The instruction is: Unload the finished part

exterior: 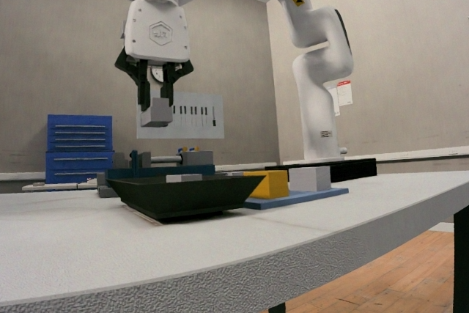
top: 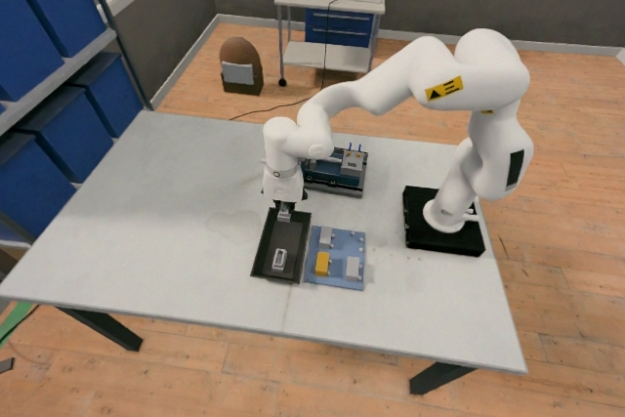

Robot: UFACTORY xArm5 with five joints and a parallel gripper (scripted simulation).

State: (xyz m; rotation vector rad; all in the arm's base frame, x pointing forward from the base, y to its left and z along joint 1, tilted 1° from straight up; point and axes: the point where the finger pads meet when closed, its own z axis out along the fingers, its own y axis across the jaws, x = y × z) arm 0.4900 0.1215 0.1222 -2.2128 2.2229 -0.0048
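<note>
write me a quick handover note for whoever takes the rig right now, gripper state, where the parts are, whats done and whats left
Gripper: shut on the grey finished part, jaws clamped on its upper end, held well above the table.
Position: the part hangs over the far end of the black outfeed tray, the end nearest the vise.
Tray: the other pocketed part lies flat, pocket up, at the near end; the far end is free.
Blue fixture plate: two grey plain blocks and a yellow block, all standing.
Done: part out of the vise and carried over the tray.
Left: lower it, lay it flat with the pocket up beside the other part, release, retreat without touching the blocks.
</note>
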